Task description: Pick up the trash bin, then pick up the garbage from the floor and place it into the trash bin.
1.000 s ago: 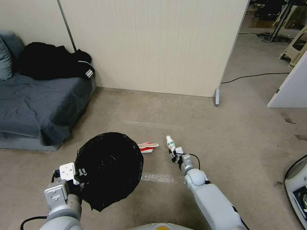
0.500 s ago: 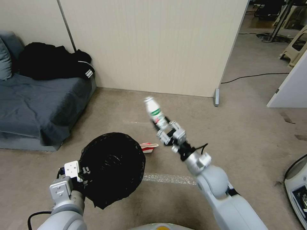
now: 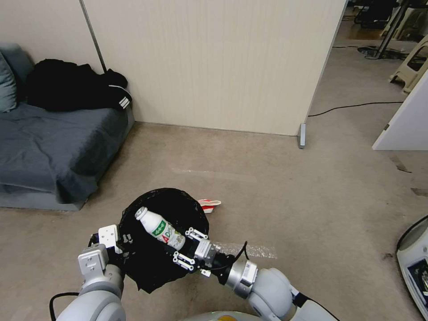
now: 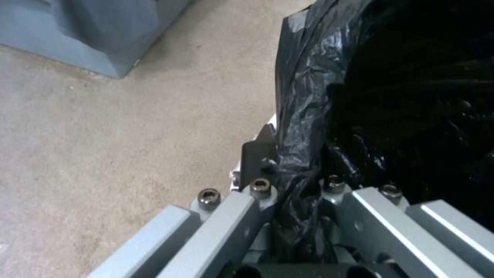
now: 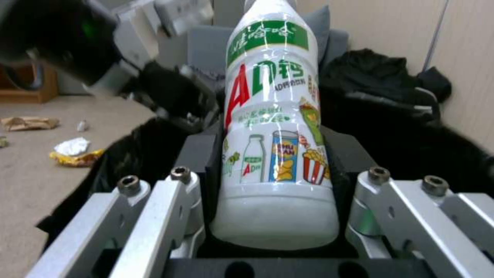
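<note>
Head view, right end effector [image 3: 186,248] grips bottle [image 3: 159,228], left [image 4: 296,193] pinches trash bin [image 3: 151,263] liner, white wall visible

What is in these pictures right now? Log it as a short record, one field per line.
scene: carpeted floor beside a grey sofa and a beige partition wall
left gripper: shut on the rim of the trash bin, pinching its black liner, bin held off the floor
right gripper: shut on the bottle, holding it over the bin's mouth
bottle state: lying tilted, cap end toward the sofa side, not yet released
litter on the floor: red-and-white carton just beyond the bin; yellow wrapper, white tissue and brown paper farther off
</note>
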Motion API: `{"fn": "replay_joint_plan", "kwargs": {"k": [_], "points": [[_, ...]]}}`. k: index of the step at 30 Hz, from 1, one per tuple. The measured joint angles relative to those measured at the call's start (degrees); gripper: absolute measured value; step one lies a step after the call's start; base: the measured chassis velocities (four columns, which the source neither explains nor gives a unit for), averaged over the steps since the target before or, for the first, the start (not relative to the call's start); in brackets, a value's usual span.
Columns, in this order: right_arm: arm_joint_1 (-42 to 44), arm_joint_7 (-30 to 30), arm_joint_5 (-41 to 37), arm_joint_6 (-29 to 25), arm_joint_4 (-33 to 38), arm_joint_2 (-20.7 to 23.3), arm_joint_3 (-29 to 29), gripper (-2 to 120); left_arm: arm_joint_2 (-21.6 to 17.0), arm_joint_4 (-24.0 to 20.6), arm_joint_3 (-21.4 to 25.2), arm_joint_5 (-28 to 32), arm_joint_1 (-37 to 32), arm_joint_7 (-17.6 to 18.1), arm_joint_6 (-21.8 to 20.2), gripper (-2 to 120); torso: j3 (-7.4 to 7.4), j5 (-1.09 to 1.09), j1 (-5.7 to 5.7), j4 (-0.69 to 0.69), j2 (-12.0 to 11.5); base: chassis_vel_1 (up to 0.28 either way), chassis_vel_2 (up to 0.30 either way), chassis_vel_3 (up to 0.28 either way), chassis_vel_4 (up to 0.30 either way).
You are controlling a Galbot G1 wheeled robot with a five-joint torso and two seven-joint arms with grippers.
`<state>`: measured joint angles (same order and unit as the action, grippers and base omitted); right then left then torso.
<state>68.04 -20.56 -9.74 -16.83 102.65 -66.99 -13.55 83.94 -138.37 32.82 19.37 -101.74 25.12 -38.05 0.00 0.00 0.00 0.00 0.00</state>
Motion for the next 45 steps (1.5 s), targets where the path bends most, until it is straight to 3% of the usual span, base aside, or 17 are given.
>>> {"fn": "replay_joint_plan", "kwargs": {"k": [7, 9, 11, 14, 18, 23, 30, 36, 38, 45], "points": [[-1.80, 0.61, 0.12, 0.74, -3.28, -0.43, -0.60, 38, 0.58, 0.00, -1.03, -0.71, -0.05, 0.01, 0.00, 0, 0.00, 0.00, 0.00, 0.00, 0.00, 0.000, 0.000, 0.000, 0.000], [-1.83, 0.86, 0.13, 0.85, -3.58, -0.34, -0.57, 51, 0.82, 0.00, -1.33, -0.99, -0.08, 0.01, 0.04, 0, 0.00, 0.00, 0.00, 0.00, 0.00, 0.000, 0.000, 0.000, 0.000], [-1.83, 0.86, 0.13, 0.85, -3.58, -0.33, -0.56, 53, 0.85, 0.00, -1.35, -1.02, -0.09, 0.01, 0.04, 0, 0.00, 0.00, 0.00, -0.01, 0.00, 0.000, 0.000, 0.000, 0.000], [-2.05, 0.89, 0.13, 0.90, -3.58, -0.38, -0.40, 69, 0.93, 0.00, -1.47, -1.13, -0.13, 0.02, 0.06, 0, 0.00, 0.00, 0.00, 0.00, 0.00, 0.000, 0.000, 0.000, 0.000], [-2.13, 0.91, 0.12, 0.95, -3.48, -0.36, -0.24, 78, 0.93, 0.00, -1.47, -1.17, -0.14, 0.04, 0.08, 0, 0.00, 0.00, 0.00, 0.00, 0.00, 0.000, 0.000, 0.000, 0.000], [-1.88, 0.95, 0.11, 1.00, -3.05, -0.37, 0.26, 100, 0.77, 0.16, -1.35, -1.18, 0.00, 0.11, 0.13, 0, 0.00, 0.00, 0.00, 0.00, 0.00, 0.000, 0.000, 0.000, 0.000], [-1.44, 1.42, 0.11, 1.14, -0.49, -0.02, 0.78, 111, 0.56, 0.47, -1.17, -1.10, 0.23, 0.09, 0.14, 0, 0.00, 0.00, 0.00, 0.00, 0.00, 0.000, 0.000, 0.000, 0.000], [-0.94, 3.97, -0.72, 2.74, 9.21, 2.20, 4.37, 115, -0.20, 1.62, -0.19, -0.97, 0.60, 0.04, 0.17, 0, 0.00, 0.01, 0.00, 0.01, 0.00, 0.000, 0.000, 0.000, 0.000], [1.28, 5.70, -1.25, 4.15, 16.84, 4.00, 9.56, 114, -0.67, 2.64, 0.56, -0.97, 1.04, 0.01, 0.40, 0, 0.00, -0.01, 0.00, 0.01, 0.00, 0.000, 0.000, 0.000, 0.000], [13.17, 13.05, 1.86, 5.50, 25.77, 5.19, 20.06, 107, -1.21, 3.73, 2.65, -0.26, 2.53, 0.00, 0.81, 0, 0.00, 0.00, 0.00, 0.00, 0.00, 0.000, 0.000, 0.000, 0.000]]}}
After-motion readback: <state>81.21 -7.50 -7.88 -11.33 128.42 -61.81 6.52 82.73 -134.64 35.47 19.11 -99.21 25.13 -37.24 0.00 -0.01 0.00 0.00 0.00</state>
